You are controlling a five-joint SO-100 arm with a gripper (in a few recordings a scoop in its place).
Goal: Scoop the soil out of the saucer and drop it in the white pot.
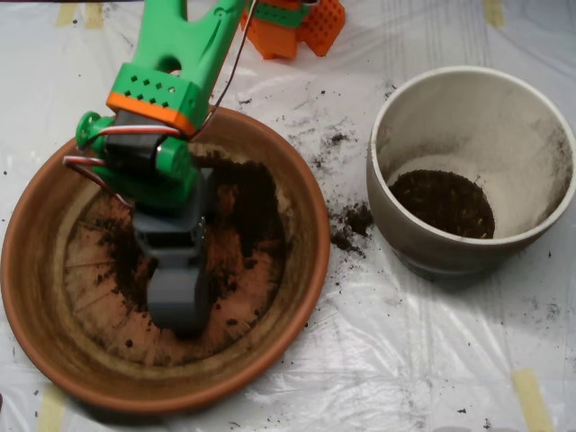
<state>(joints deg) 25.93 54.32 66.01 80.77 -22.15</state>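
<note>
1. Overhead view, left half of the frame: I see the saucer (301, 234), terracotta, large and shallow, resting on a sheet of clear plastic (432, 351) that covers the table.
2. Soil (247, 202) lies inside the saucer, thickest toward the upper right of its floor and along the left of the scoop; the lower floor is mostly bare, with ridges and scattered crumbs showing.
3. My green arm (171, 63) enters from the top left and reaches down over the saucer; an orange band crosses it below a perforated green block.
4. Scoop (177, 292), grey, sits low in the middle of the saucer, its tip down on the floor among the soil. From above I cannot tell whether its shells are parted or closed, nor whether any soil is inside.
5. Right half of the frame: the white pot (540, 216) stands well apart from the scoop, just beside the saucer's right rim. A dark patch of soil covers its bottom; the inner wall is dusty.
6. Spilled crumbs (351, 225) lie on the plastic between saucer and pot.
7. Top centre: an orange part (297, 27) of the rig.
</note>
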